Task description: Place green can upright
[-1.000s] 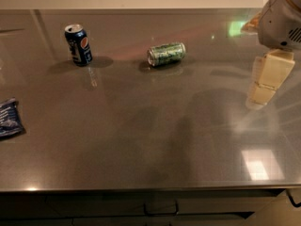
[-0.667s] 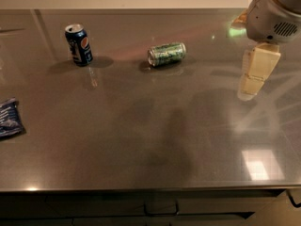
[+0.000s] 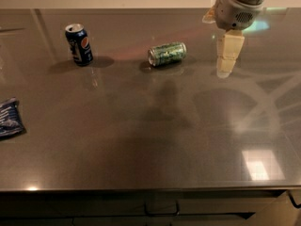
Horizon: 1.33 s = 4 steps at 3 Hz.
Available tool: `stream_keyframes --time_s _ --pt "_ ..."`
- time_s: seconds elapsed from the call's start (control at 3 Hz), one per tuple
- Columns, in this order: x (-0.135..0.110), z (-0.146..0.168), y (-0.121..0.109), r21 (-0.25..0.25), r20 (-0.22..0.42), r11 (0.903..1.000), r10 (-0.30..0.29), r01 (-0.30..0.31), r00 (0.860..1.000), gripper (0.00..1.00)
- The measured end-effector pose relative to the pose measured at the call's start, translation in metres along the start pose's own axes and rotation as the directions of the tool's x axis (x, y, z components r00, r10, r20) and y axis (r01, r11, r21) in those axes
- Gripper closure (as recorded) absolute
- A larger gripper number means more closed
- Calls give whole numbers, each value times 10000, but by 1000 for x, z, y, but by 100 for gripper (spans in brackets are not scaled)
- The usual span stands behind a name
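Observation:
The green can (image 3: 167,53) lies on its side on the grey table (image 3: 150,140), near the back centre, its silver end facing left. My gripper (image 3: 225,66) hangs above the table to the right of the can, about a can's length away, not touching it. Its pale fingers point down and nothing is between them.
A dark blue Pepsi can (image 3: 79,44) stands upright at the back left. A crumpled blue packet (image 3: 9,118) lies at the left edge. The table's front edge runs along the bottom, with drawers below.
My gripper has moved left and toward the back of the table, closer to the green can. The cans and the packet have not moved.

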<state>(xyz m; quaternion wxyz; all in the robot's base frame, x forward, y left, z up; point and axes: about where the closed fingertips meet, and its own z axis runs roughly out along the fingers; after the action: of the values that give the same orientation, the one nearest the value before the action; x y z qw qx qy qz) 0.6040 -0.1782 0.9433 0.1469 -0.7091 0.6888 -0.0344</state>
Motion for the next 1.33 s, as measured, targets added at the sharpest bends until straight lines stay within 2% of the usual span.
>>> stream_keyframes --time_s 0.33,0.67,1.0,1.33 --pt "-12 24 -37 -293 91 9985 -450 453 9989 0" --pt "-21 50 -67 -354 12 9962 -796 796 9968 0" --pt "-27 70 -86 -263 19 9949 -972 972 9953 0" --pt "-35 87 -95 -278 44 9918 -1243 1244 9922 0"
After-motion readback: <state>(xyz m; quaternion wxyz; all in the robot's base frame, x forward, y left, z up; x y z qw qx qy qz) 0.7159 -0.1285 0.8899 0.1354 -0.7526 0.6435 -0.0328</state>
